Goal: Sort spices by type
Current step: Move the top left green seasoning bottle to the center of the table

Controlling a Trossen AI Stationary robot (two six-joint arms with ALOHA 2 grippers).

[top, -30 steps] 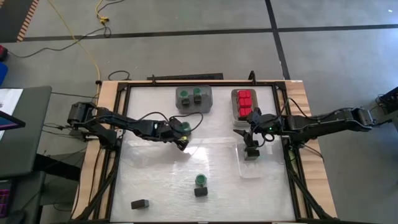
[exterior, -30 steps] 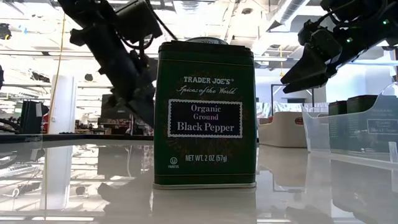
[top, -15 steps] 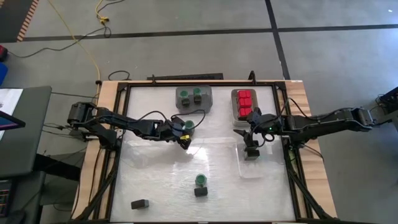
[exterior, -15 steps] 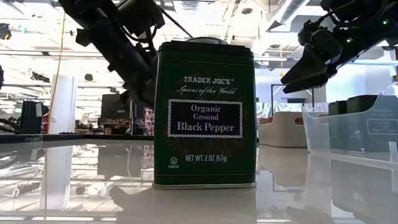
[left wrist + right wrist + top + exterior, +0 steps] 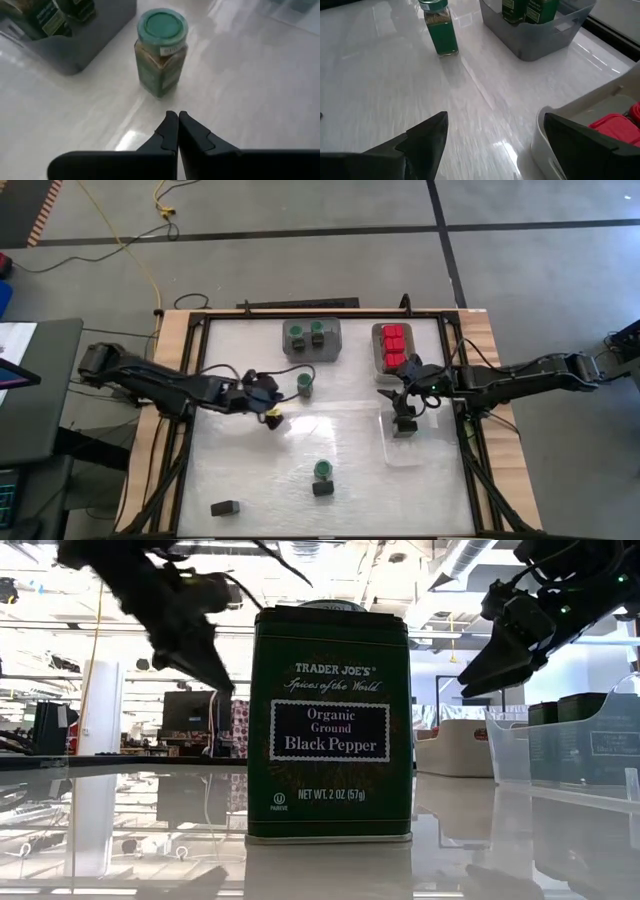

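A green-lidded spice jar (image 5: 305,384) (image 5: 161,52) stands upright on its base on the white table, just near of a grey tray (image 5: 312,340) holding two more green-lidded jars. My left gripper (image 5: 272,402) (image 5: 177,131) is shut and empty, a short way left of that jar, pointing at it. My right gripper (image 5: 402,395) (image 5: 495,145) hovers open and empty between the tray of red-topped spices (image 5: 393,348) and a clear tray (image 5: 410,442). A black pepper tin (image 5: 330,725) fills the middle of the low view.
Toward the near edge stand another green-lidded jar (image 5: 323,470), a dark block (image 5: 321,488) right beside it, and a second dark block (image 5: 226,507) at the near left. Dark tins (image 5: 570,730) sit in the clear tray. Bare table lies between the two arms.
My left gripper has drawn back from the green-lidded jar toward the table's left edge and risen a little, rolling slightly, fingers shut throughout. The jar stays upright on the table near the grey tray. My right arm has kept still.
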